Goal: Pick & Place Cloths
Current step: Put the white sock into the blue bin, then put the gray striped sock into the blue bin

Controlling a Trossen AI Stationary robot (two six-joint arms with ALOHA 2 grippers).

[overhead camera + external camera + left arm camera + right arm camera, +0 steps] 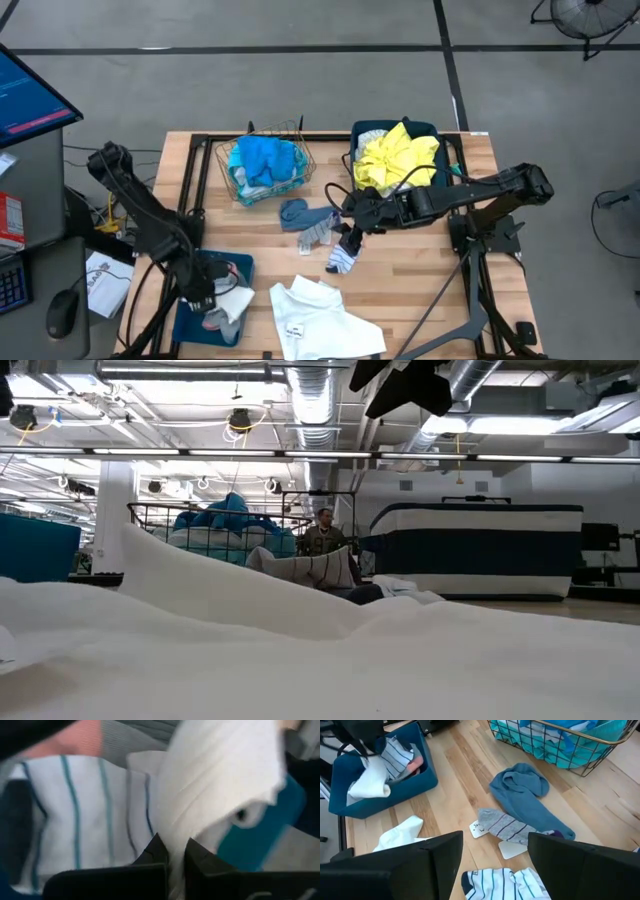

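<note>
While the left gripper [172, 851] holds a soft white cloth [220, 780] pinched between its closed fingers over the dark blue plastic bin [190, 322], part of the fabric hangs near the rim and may fall outside. The right gripper [495, 860], fingers partly open, hovers above the striped white sock [502, 882] and could catch the neighbouring grey striped sock [507, 826] too.

The table [400, 270] is evenly lit from overhead; only soft shadows are cast. In the low view, glare is thrown by ceiling lights [520, 426] at 1 o'clock. The white cloth [220, 775] is blurred in the left wrist view.
</note>
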